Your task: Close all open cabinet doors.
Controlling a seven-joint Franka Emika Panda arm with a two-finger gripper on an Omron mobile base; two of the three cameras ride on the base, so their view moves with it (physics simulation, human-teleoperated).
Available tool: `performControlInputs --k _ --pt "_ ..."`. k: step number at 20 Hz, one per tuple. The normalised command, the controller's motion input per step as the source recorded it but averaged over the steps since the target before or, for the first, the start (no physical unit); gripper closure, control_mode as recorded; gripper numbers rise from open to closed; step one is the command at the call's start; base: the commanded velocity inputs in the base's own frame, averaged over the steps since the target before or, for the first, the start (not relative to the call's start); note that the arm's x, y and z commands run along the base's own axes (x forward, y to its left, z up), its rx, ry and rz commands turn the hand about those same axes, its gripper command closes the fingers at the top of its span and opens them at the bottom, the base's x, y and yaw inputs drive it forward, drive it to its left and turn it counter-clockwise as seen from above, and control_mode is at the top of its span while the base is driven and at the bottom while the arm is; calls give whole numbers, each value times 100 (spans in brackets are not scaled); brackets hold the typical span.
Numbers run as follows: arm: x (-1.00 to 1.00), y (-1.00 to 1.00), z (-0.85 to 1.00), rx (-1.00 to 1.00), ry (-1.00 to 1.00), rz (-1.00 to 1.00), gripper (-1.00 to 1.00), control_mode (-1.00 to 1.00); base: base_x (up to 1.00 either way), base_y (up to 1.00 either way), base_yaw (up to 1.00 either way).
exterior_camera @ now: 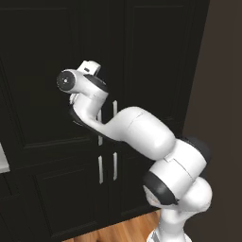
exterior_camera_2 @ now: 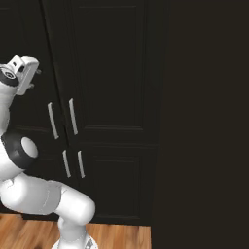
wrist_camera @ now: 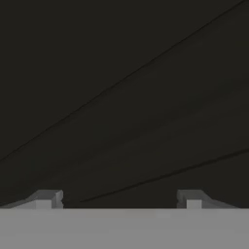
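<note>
Tool (wrist_camera: 119,197) open, fingers spread, empty, nose-on to a black panel face. In the base views the hand sits high against the tall left cabinet door (exterior_camera_2: 53,58), above its vertical silver handle (exterior_camera_2: 52,120). Right tall door (exterior_camera_2: 109,63) and both lower doors look flush. Door lies straight ahead of the tool; likely a forward push.
</note>
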Motion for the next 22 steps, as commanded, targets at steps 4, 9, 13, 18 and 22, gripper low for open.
performControlInputs --k 4,9,13,18,22 --pt "71 0 0 5 -9 0 -100 -100 0 0 0" --pt "66 0 0 5 -10 0 -100 -100 0 0 0" --pt "63 0 -5 5 -9 0 -100 -100 0 0 0" --pt "59 0 -7 5 -8 0 -100 -100 0 0 0" --pt "25 0 -1 5 -5 0 -100 -100 0 0 0"
